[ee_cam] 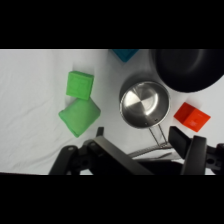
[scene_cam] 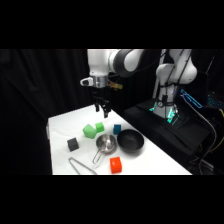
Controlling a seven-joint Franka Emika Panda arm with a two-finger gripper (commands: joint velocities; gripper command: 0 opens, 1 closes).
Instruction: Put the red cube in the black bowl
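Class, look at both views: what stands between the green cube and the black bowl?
The steel pot stands between the green cube and the black bowl, clearest in the side view.

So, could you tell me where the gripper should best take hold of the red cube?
Probably from straight above, fingers across two opposite flat sides of the red cube. It sits alone on the table, apart from the pot and black bowl, so its sides look free.

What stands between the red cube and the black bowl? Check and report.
Nothing visible. The red cube sits on the table just in front of the black bowl, with bare table between them; the steel pot stands off to the side.
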